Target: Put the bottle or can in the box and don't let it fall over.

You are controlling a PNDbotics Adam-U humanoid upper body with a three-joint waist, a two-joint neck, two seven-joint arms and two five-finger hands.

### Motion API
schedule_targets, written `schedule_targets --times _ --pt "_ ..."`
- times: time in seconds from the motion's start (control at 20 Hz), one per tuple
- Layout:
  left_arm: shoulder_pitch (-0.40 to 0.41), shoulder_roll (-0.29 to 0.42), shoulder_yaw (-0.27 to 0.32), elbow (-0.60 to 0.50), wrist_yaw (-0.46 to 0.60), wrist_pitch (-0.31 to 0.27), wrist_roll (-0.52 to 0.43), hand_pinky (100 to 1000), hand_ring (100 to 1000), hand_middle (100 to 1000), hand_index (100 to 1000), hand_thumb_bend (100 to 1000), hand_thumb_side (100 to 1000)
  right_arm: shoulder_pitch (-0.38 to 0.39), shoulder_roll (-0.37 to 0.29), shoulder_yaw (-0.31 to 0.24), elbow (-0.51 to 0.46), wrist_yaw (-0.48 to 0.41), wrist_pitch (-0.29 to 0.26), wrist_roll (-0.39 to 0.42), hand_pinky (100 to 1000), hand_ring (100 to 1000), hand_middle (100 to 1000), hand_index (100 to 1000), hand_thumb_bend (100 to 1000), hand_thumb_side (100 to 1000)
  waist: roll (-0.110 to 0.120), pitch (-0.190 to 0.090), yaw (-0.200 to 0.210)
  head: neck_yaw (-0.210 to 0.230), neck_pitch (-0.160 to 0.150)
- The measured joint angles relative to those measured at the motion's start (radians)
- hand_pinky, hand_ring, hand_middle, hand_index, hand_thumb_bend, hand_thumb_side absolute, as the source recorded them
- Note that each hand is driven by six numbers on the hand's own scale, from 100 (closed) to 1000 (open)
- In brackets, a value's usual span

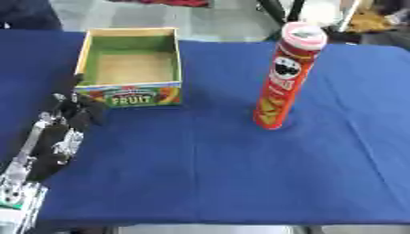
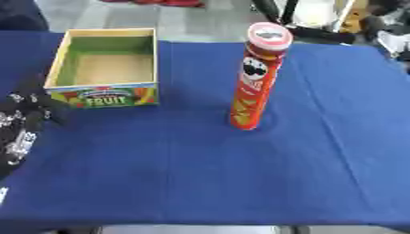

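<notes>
On the blue-covered counter [image 1: 224,183] stand two things in all — one can [image 1: 284,77] and one box [image 1: 130,68]. Only one hand shows, the left hand [image 1: 68,123], coming in from the lower left edge of the left eye view on a black and silver arm; its dark fingers point up and away toward the near left corner of the box, relaxed rather than curled, and they hold nothing. Whether the fingertips touch the box wall I cannot tell. The right hand shows in neither view.

Just beyond the hand's fingertips sits the box: a single open-topped carton with pale yellow rims, green inner walls and a tan floor, nothing inside it. Its near wall carries a coloured label reading FRUIT.

Well off to the right of the hand, and apart from the box, the can stands upright on the cloth — a tall, slim tube, red over most of its length with orange-yellow shapes near the base, a moustached face printed high on its side, and a pale round lid rimmed in red. It is outside the box, untouched by the hand.
</notes>
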Motion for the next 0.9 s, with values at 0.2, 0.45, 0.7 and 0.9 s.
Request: schedule_targets --times 0.2,0.45,0.7,0.9 --pt "0.000 0.000 0.000 0.000 0.000 0.000 -0.002 529 720 576 1000 100 612 -0.005 0.002 0.005 0.004 0.000 0.002 0.003 1000 896 1000 1000 100 348 0.001 0.000 0.000 -0.001 0.000" --pt "-0.001 0.000 0.000 0.000 0.000 -0.001 -0.004 529 721 576 1000 100 613 -0.021 0.008 0.009 0.009 0.000 0.004 0.007 1000 901 1000 1000 100 349 0.001 0.002 0.001 -0.001 0.000" --pt "-0.001 -0.001 0.000 0.001 0.000 -0.002 -0.006 528 721 576 1000 100 615 -0.050 0.021 0.020 0.028 0.000 0.008 0.015 1000 902 1000 1000 100 353 0.001 0.002 0.003 -0.002 -0.001" --pt "-0.001 -0.007 0.000 0.006 0.000 0.000 -0.008 528 721 576 1000 100 616 -0.093 0.041 0.037 0.061 0.005 0.015 0.023 1000 903 1000 1000 100 354 0.001 0.002 0.006 -0.007 -0.001"
